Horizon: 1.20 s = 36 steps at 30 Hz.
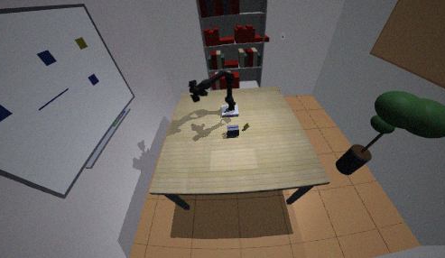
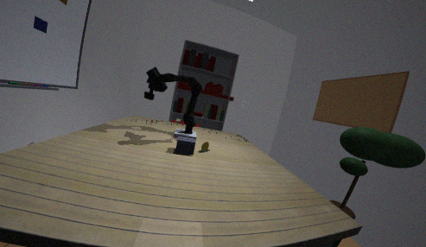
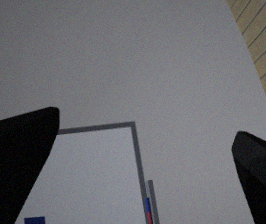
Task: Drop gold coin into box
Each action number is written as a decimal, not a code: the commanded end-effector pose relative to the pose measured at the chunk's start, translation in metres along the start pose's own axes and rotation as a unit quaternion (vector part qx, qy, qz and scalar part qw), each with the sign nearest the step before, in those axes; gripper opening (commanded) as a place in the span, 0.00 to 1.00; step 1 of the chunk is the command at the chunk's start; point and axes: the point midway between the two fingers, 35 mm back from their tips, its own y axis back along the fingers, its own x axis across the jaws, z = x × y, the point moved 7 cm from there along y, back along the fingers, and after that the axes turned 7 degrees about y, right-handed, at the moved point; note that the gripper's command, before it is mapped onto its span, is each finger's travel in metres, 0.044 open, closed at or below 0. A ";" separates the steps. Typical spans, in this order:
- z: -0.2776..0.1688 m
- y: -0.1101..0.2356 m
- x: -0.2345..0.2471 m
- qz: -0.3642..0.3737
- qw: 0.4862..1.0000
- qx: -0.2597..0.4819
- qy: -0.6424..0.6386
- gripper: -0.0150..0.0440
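Office or classroom: whiteboard, bookshelf, corkboard, potted plant, table.

top high, exterior low, wrist wallward, perhaps

Whiteboard left wall; bookshelf behind table; potted plant right.

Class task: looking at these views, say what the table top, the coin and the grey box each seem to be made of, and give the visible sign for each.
Table top: looks like pale wood, matte, with plank lines running across it.
Coin: gold-yellow, probably metal, though too small to show any shine.
Grey box: dark sides and a lighter grey lid, plain and matte; plastic or painted metal, cannot tell which.
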 end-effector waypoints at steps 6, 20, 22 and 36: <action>-0.022 0.050 -0.030 -0.065 0.980 0.126 0.136 0.67; -0.002 0.229 -0.117 -0.130 0.673 0.480 0.548 0.53; 0.010 0.252 -0.127 -0.124 0.603 0.517 0.595 0.53; 0.157 0.375 -0.171 -0.027 0.030 0.645 0.763 0.53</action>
